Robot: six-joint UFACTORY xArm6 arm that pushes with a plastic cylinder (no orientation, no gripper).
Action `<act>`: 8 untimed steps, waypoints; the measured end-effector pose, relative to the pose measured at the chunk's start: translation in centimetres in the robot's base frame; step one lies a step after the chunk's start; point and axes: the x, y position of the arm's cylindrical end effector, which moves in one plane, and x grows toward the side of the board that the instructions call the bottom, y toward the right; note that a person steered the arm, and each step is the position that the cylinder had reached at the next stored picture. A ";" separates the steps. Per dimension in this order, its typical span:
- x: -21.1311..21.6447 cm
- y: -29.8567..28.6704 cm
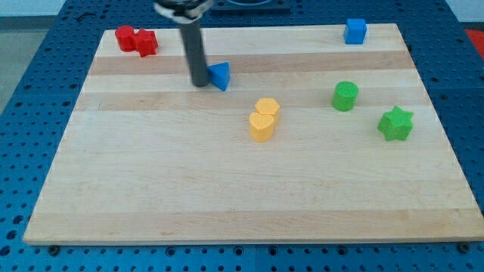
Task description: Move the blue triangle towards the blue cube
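Observation:
The blue triangle [220, 75] lies on the wooden board [227, 196] in its upper middle part. The blue cube [355, 31] sits at the view's top right, far from the triangle. My tip [200, 83] stands just left of the blue triangle, touching or almost touching its left side. The dark rod rises from there to the view's top.
Two red blocks [136, 40] touch each other at the top left. Two yellow blocks [263, 119] touch below and right of the triangle. A green cylinder [345, 96] and a green star [396, 124] lie at the right.

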 end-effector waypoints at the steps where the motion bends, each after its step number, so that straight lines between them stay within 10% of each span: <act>1: -2.4 5.5; 8: -3.8 16.0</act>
